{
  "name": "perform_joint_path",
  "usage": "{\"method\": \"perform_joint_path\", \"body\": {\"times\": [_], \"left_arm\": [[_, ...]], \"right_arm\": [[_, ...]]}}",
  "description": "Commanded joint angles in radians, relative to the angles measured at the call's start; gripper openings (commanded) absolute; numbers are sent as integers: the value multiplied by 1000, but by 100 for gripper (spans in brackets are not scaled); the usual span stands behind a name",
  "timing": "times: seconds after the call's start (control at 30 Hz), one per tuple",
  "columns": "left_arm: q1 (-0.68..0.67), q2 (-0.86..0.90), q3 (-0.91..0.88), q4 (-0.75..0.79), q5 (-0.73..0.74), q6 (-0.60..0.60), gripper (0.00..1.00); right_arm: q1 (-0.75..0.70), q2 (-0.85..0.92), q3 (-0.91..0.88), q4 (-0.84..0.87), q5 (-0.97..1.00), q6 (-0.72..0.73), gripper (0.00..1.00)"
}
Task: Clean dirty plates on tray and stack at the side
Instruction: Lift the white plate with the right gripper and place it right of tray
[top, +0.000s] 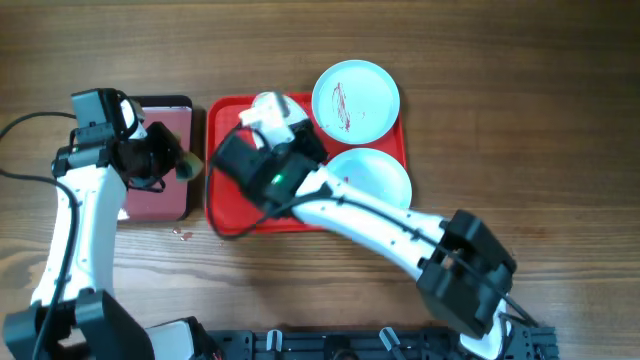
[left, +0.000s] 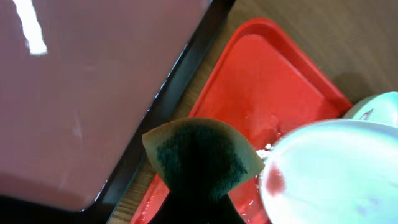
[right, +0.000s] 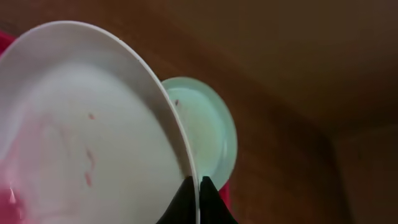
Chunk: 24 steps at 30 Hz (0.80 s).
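— What's the right arm got hold of?
— Its pincer (right: 194, 191) is clamped on the rim of the white plate (right: 81, 137), which is held tilted over the far left part of the red tray (top: 222, 118). There are faint reddish marks on the plate's face.
— And the left arm?
— The left pincer (top: 172, 165) is pinched tight on a sponge (left: 199, 155), dark scouring side showing. It hangs over the right edge of the maroon tray (top: 168, 122), just beside the red one.
— Where are the other plates?
— Both are pale blue. The scribbled blue plate (top: 355, 98) sits at the red tray's far right corner, overlapping the rim. The second blue plate (top: 372, 178) lies at the near right corner. Both trays sit on the wooden table (top: 520, 100).
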Motion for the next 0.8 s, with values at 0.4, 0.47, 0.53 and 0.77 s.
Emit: {"method": "perform_joint_path", "body": {"times": [0.4, 0.47, 0.53, 0.77], "left_arm": [[2, 38, -4, 33, -4, 19, 4], [-19, 38, -4, 32, 3, 19, 4], [-60, 38, -4, 43, 3, 19, 4], [-157, 38, -5, 73, -33, -30, 4]], "right_arm": [[47, -38, 23, 38, 54, -89, 4], [8, -106, 23, -19, -194, -6, 4], [-100, -201, 23, -48, -478, 47, 4], [-779, -375, 16, -285, -1102, 117, 4]]}}
